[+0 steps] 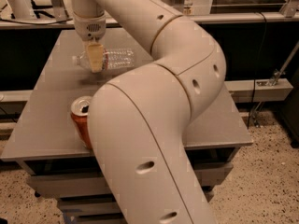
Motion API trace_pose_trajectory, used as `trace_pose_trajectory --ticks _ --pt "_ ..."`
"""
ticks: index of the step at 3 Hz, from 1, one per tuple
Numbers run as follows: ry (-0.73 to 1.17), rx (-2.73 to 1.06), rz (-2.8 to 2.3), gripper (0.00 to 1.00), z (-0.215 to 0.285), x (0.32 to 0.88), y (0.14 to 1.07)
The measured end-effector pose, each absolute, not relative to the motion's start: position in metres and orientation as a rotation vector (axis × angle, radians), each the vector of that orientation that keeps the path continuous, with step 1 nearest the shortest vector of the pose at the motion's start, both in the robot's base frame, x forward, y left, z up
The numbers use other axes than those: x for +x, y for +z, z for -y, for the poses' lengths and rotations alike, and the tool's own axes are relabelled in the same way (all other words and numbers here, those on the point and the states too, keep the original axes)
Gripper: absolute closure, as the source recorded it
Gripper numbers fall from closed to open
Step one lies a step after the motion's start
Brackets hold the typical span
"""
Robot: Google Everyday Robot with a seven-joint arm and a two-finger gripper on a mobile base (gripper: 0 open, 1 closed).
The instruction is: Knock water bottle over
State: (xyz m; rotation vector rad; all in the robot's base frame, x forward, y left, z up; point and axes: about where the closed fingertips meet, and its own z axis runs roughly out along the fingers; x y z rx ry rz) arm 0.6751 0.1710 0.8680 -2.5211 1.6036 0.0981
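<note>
The water bottle (112, 59) is held sideways just above the back of the grey table (51, 101), white cap pointing left. It is clear and ribbed. My gripper (96, 59) hangs from above, around the bottle's neck end. Its tan fingers (95, 55) are closed on the bottle. The fingers hide part of the bottle near the cap.
An open orange-red soda can (80, 118) stands upright at the table's front left, partly hidden by my big white arm (154, 125). The arm covers the middle and right of the table. A shelf rail (243, 17) runs behind, and speckled floor (261, 181) lies to the right.
</note>
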Motion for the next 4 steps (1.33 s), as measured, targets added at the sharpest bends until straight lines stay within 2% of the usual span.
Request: trace_pose_trajectory --ticks 2,4 --pt "0.079 -2.540 -1.649 0.60 -0.161 0.664 0.863" --pt "0.095 -2.550 -1.664 0.12 -0.157 0.653 0.859"
